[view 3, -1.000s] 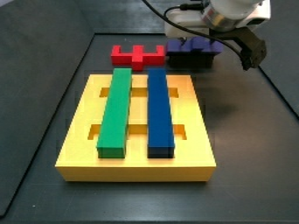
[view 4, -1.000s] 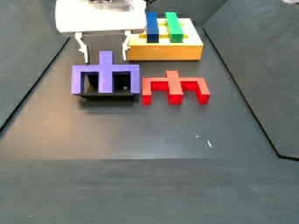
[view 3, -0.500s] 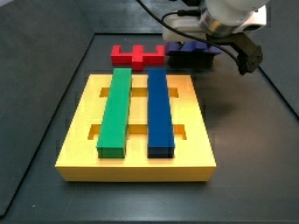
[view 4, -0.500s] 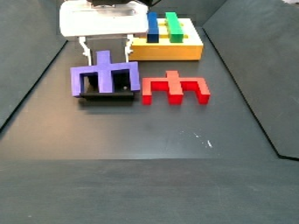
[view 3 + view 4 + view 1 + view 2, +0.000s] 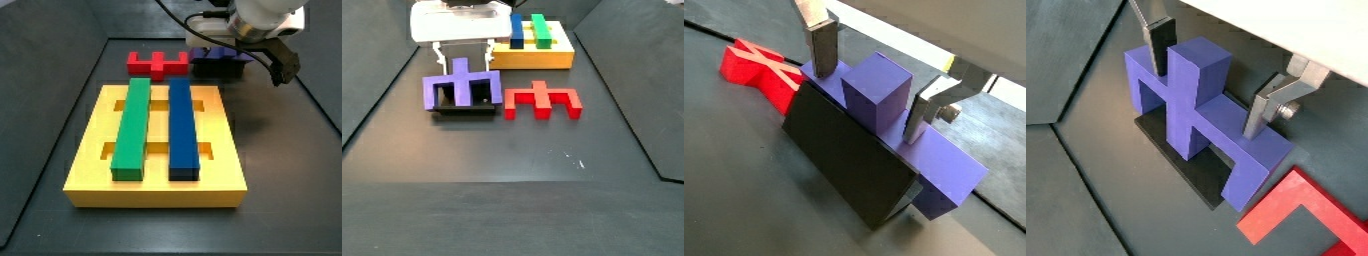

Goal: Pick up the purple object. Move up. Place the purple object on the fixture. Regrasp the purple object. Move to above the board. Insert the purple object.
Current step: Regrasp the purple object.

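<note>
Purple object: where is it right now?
The purple object sits on the fixture, just beside the red block; the board lies beyond them in that side view. The open gripper straddles its centre tab.

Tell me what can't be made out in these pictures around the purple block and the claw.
- Fixture: its recess is hidden by the purple block sitting on it, in both wrist views.
- Claw: whether its pads touch the block's centre tab is unclear; the fingers straddle it.
- Purple block in a side view: mostly covered by the arm.
- Red block: cut off by the frame edge in a wrist view.
</note>
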Robot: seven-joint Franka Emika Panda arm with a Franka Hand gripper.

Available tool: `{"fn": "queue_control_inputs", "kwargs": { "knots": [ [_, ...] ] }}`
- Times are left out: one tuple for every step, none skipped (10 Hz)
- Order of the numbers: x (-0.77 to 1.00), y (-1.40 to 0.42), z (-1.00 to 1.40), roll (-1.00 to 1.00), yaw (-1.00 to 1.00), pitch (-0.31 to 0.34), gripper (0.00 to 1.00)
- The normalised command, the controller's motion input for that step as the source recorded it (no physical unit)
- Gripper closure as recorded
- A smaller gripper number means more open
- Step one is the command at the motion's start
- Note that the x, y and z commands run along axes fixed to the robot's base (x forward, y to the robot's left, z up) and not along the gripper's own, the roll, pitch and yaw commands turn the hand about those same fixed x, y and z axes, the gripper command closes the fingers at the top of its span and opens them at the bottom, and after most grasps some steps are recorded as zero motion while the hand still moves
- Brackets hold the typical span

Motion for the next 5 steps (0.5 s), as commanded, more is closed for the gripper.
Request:
{"fn": "queue_control_inputs", "kwargs": {
  "knots": [
    [0.00, 0.00, 0.00, 0.00, 0.00, 0.000, 1.00],
    [0.00, 0.00, 0.00, 0.00, 0.00, 0.000, 1.00],
    [0.00, 0.00, 0.00, 0.00, 0.00, 0.000, 1.00],
    [0.00, 0.00, 0.00, 0.00, 0.00, 0.000, 1.00],
    [0.00, 0.00, 0.00, 0.00, 0.00, 0.000, 1.00]
  ]
}}
